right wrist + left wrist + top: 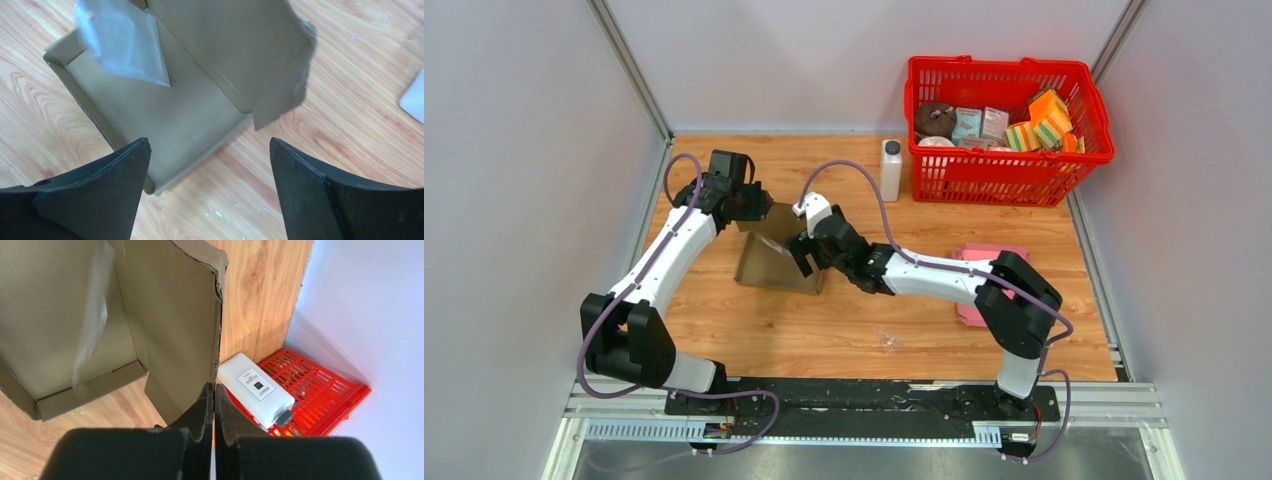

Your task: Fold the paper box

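Observation:
The brown paper box (pixel 776 262) lies open on the wooden table, left of centre, its back panel standing up. My left gripper (pixel 760 206) is shut on the top edge of that upright panel (pixel 175 325); the card runs into the gap between the shut fingers (pixel 202 407). My right gripper (pixel 802 250) is open and empty, hovering just above the box's right side. In the right wrist view the box's tray (pixel 165 105) lies below the spread fingers (pixel 125 170), with a shiny clear film (pixel 122 47) in the air above it.
A red basket (pixel 1009 160) of sponges and small packs stands at the back right. A white bottle (pixel 890 170) stands left of it, also in the left wrist view (pixel 255 387). A pink pad (pixel 977 262) lies under the right arm. A clear scrap (pixel 890 342) lies near the front.

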Controlling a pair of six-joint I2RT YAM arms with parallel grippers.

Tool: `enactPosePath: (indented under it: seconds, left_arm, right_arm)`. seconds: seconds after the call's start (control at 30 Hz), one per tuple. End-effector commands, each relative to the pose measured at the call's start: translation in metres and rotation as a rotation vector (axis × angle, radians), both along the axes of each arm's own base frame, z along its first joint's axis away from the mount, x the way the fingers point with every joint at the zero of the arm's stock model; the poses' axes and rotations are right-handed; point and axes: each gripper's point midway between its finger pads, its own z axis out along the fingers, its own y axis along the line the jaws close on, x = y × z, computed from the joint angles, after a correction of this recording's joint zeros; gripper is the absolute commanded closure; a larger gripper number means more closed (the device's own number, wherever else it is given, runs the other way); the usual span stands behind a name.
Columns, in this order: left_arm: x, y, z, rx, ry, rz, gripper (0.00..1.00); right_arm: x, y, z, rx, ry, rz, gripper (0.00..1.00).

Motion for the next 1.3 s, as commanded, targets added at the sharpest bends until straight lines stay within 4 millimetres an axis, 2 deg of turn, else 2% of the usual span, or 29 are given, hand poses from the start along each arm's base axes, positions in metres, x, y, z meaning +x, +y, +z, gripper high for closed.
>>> enactPosePath:
  seconds: [0.0,0.07,0.17,0.2,0.23,0.27,0.3,0.33,0.37,0.4,0.43,0.5,0.57,0.6,0.63,0.7,0.73,0.8,0.83,0.9,0.93,0.97,1.0,1.07,1.1,1.13,1.23,1.27]
  left_arm:
    - [-0.001,-0.003,0.002,-0.039,0.010,0.006,1.00]
    - [-0.001,-0.003,0.000,-0.040,0.016,0.009,1.00]
    - [-0.002,0.001,0.002,-0.025,0.010,0.018,1.00]
    - [-0.002,0.002,0.002,-0.019,0.009,0.021,1.00]
    - [-0.002,0.003,0.004,-0.015,0.003,0.026,1.00]
    - [-0.003,0.004,0.004,-0.013,0.004,0.027,1.00]
    - [-0.003,0.004,0.003,-0.013,0.004,0.027,1.00]
    - [-0.004,0.004,0.003,-0.014,0.004,0.026,1.00]
    - [-0.003,0.003,0.004,-0.016,-0.002,0.026,1.00]
    - [-0.002,0.003,0.004,-0.013,-0.005,0.019,1.00]
    - [-0.002,0.002,0.005,-0.015,-0.010,0.016,1.00]
    - [-0.001,0.003,0.007,-0.006,-0.019,0.009,1.00]
    - [-0.001,0.005,0.009,0.003,-0.027,0.016,1.00]
    - [-0.001,0.005,0.009,0.001,-0.027,0.018,1.00]
    - [-0.001,0.006,0.009,-0.002,-0.032,0.019,1.00]
    - [0.000,0.003,0.011,-0.020,-0.040,0.012,1.00]
    - [0.001,-0.002,0.013,-0.042,-0.044,-0.002,1.00]
    - [0.001,-0.008,0.016,-0.072,-0.045,-0.015,1.00]
    - [0.001,-0.009,0.017,-0.081,-0.046,-0.015,1.00]
    - [-0.002,-0.009,0.019,-0.104,-0.050,-0.004,1.00]
    - [-0.002,-0.009,0.019,-0.113,-0.051,0.000,1.00]
    - [-0.004,-0.008,0.020,-0.128,-0.045,0.009,1.00]
    - [-0.007,-0.007,0.020,-0.142,-0.039,0.012,1.00]
    - [-0.011,-0.006,0.018,-0.155,-0.024,0.027,1.00]
    - [-0.013,-0.004,0.021,-0.155,-0.024,0.034,1.00]
    - [-0.017,-0.002,0.019,-0.144,-0.008,0.040,1.00]
    - [-0.022,0.002,0.019,-0.129,0.017,0.057,1.00]
    - [-0.023,0.003,0.019,-0.124,0.021,0.052,1.00]
  right_arm:
    - [0.012,-0.023,0.059,0.082,-0.127,-0.043,0.07]
    - [0.024,-0.039,0.057,0.083,-0.141,-0.108,0.07]
    - [0.044,-0.045,0.052,0.081,-0.148,-0.167,0.07]
    - [0.054,-0.039,0.065,0.109,-0.153,-0.177,0.08]
    - [0.061,-0.035,0.055,0.098,-0.133,-0.183,0.10]
    - [0.068,-0.034,0.053,0.096,-0.127,-0.189,0.12]
    - [0.075,-0.029,0.059,0.107,-0.142,-0.189,0.14]
    - [0.078,-0.025,0.048,0.088,-0.136,-0.183,0.18]
    - [0.082,-0.023,0.048,0.086,-0.148,-0.182,0.21]
    - [0.085,-0.021,0.047,0.089,-0.148,-0.181,0.28]
    - [0.087,-0.018,0.045,0.094,-0.146,-0.178,0.31]
    - [0.087,-0.017,0.044,0.093,-0.133,-0.172,0.34]
    - [0.075,-0.027,0.046,0.086,-0.137,-0.193,0.29]
    - [0.063,-0.029,0.066,0.123,-0.172,-0.166,0.23]
    - [0.047,-0.032,0.053,0.111,-0.194,-0.148,0.20]
    - [0.031,-0.034,0.060,0.085,-0.237,-0.118,0.15]
    - [0.018,-0.030,0.053,0.078,-0.222,-0.085,0.15]
    - [-0.001,-0.017,0.056,0.122,-0.188,0.003,0.15]
    - [-0.016,0.000,0.061,0.176,-0.183,0.099,0.17]
    - [-0.032,0.017,0.049,0.209,-0.169,0.191,0.24]
    - [-0.043,0.034,0.055,0.263,-0.181,0.265,0.26]
    - [-0.045,0.051,0.066,0.319,-0.172,0.304,0.30]
    - [-0.045,0.069,0.047,0.301,-0.143,0.352,0.40]
    - [-0.042,0.091,0.042,0.314,-0.116,0.399,0.52]
    - [-0.036,0.109,0.042,0.327,-0.122,0.416,0.71]
    - [-0.032,0.117,0.041,0.337,-0.123,0.418,0.78]
    - [-0.020,0.138,0.036,0.372,-0.141,0.407,0.89]
    - [-0.017,0.141,0.023,0.360,-0.126,0.396,0.90]
